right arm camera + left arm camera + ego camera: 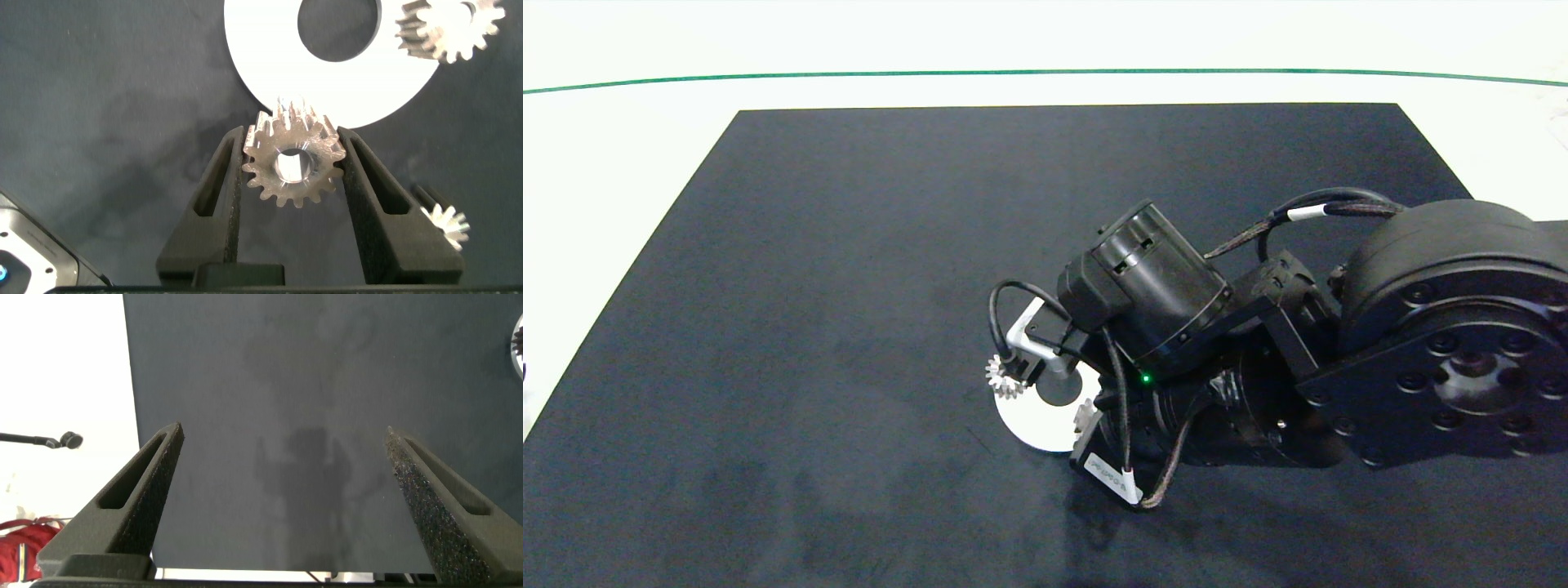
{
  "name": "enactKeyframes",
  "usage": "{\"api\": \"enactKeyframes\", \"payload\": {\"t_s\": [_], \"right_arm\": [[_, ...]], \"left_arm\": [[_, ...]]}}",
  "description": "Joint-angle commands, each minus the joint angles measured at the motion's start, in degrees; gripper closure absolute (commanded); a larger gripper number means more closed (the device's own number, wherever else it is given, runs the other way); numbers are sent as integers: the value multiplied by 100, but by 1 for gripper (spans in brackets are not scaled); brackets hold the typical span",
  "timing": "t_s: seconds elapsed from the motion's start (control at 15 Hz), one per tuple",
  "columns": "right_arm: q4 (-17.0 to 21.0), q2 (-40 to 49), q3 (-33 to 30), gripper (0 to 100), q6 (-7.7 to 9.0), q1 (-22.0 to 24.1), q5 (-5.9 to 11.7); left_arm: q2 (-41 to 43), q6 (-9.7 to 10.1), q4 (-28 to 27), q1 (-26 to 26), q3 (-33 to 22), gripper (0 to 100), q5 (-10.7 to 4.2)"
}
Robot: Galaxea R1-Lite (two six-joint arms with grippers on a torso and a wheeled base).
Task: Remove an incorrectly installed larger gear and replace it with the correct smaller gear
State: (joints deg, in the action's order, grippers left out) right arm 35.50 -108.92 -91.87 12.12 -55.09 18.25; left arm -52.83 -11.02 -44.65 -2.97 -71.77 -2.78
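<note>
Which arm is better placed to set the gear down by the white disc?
Right. The right gripper is shut on the gear at the edge of the white disc. The left gripper hangs open over the dark mat, holding nothing.

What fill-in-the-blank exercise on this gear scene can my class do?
The right gripper is shut on a silver ____. The left gripper is open and holds ____. The flat disc near the clamped gear is ____ in colour. The right wrist view shows ____ gears altogether.
Missing words: gear; nothing; white; three.
</note>
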Motion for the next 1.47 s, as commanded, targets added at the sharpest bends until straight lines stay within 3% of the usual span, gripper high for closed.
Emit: {"api": "enactKeyframes", "payload": {"t_s": [0.07, 1.33, 1.47], "right_arm": [[18, -182, -121, 72, 1, 16, 12], [-113, -366, -130, 72, -104, 174, -14], [-113, -384, -130, 72, -219, 165, 21]], "left_arm": [[1, -5, -26, -1, -4, 0, -3], [54, -14, -26, 7, 5, 0, -3], [54, -14, -26, 7, 5, 0, -3]]}}
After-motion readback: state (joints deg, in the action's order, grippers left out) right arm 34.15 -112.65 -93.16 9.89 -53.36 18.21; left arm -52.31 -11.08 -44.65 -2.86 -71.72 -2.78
